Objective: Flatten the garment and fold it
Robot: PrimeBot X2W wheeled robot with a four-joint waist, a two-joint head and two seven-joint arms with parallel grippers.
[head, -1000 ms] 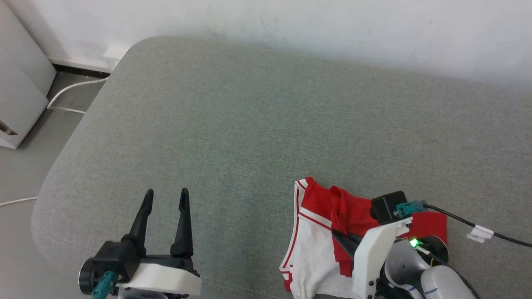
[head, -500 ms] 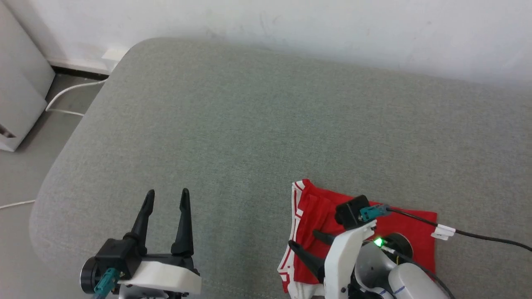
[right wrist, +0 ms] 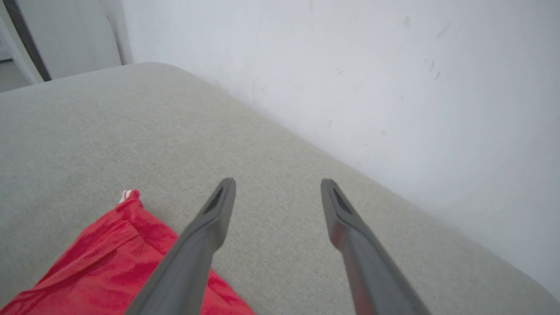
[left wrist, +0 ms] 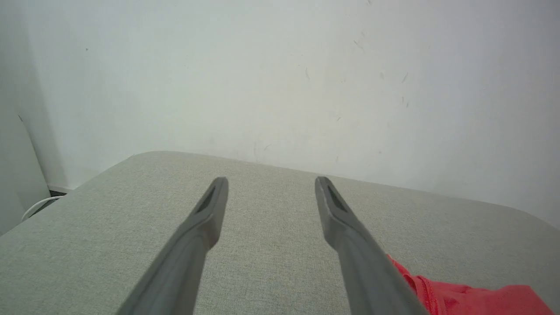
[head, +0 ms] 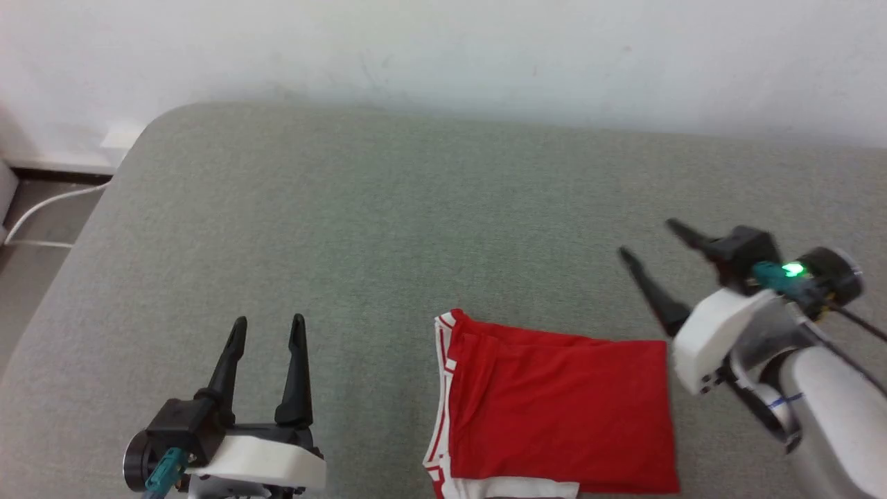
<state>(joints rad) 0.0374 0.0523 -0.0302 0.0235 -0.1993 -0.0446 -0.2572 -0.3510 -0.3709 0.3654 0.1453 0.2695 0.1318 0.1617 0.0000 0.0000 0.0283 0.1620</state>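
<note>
- Grey padded surface [head: 388, 229] below a white wall [head: 443, 48].
- On it, between the two grippers: red shirt [head: 554, 416], folded into a flat rectangle, white trim showing along its left edge. Fold looks done or nearly so.
- Right of the shirt, lifted clear: right gripper [head: 648, 238], spread wide, empty, probably kept off to leave the fold undisturbed.
- Left of the shirt, well apart: left gripper [head: 269, 320], also wide, holding nothing.

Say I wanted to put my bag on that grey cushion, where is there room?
The whole far half of the cushion, between the wall and the shirt, is bare. So is the strip between the left gripper and the shirt's striped edge. The near right is crowded: the shirt lies there, with the open right gripper by its far right corner.
</note>
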